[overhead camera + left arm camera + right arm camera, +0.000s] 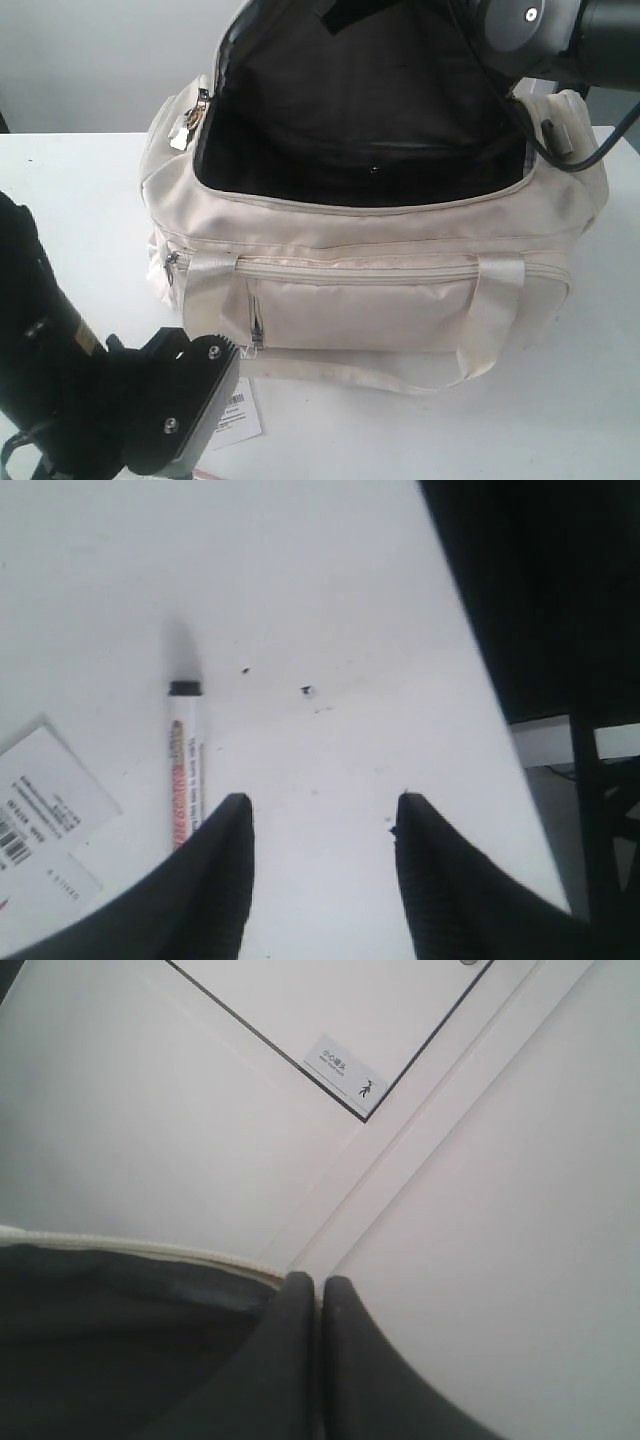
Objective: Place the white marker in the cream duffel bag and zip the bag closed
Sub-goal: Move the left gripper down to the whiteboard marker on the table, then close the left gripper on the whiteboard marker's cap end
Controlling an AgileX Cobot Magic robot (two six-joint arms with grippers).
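**Marker lies outside the open left fingers; bag mouth held up**

The white marker (pixel 186 765) lies flat on the table (pixel 330 600), just beside the barcode tag (pixel 45 800). In the exterior view that tag sits at the lower left of the frame, in front of the cream duffel bag (pixel 350 300). The left gripper (pixel 322 805) hangs over the table with its fingers (pixel 225 880) spread wide and empty. The marker lies just outside one finger, not between them. It looks light, rigid and smooth, so it is likely to roll under a glancing pinch. Mid-barrel, across its width, seems the surest hold. The right gripper (pixel 318 1285) is closed tight, seemingly pinching the bag's soft zipper edge, with the mouth gaping at upper centre.
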